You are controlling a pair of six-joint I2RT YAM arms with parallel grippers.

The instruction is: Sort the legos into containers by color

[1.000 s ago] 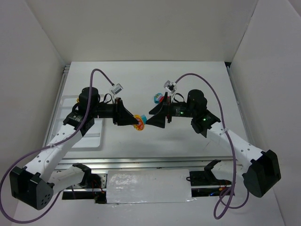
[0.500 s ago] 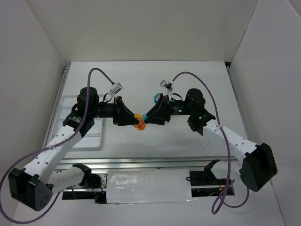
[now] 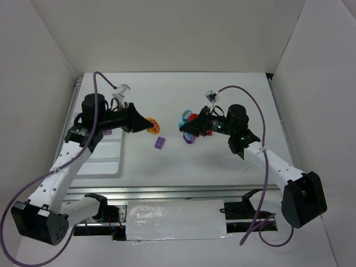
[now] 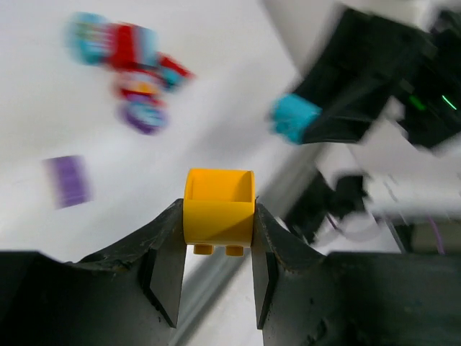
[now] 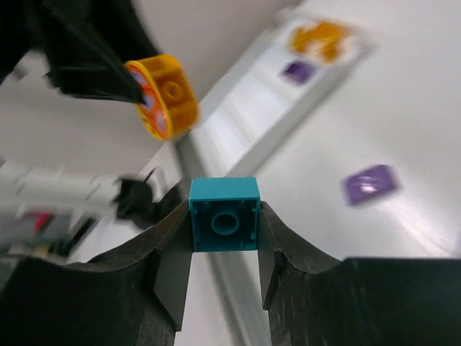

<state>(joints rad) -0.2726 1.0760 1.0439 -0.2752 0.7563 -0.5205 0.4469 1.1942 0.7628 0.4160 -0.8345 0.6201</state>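
White-walled surface (image 3: 222, 161), bare along the right; tray (image 3: 111, 161) at the left edge. Left gripper (image 3: 149, 125) clamps a yellow-orange brick (image 4: 218, 213), right gripper (image 5: 225, 232) a teal brick (image 5: 224, 222). Loose legos (image 3: 189, 118) lie mid-frame.

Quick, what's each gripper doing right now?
Left gripper: shut on yellow brick.
Right gripper: shut on teal brick.

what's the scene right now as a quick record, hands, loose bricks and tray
left hand: shut on yellow-orange brick
right hand: shut on teal brick
loose: purple brick on the table between the arms
pile: cluster of bricks by the right hand
tray: white tray on the left, orange pieces and a purple piece inside
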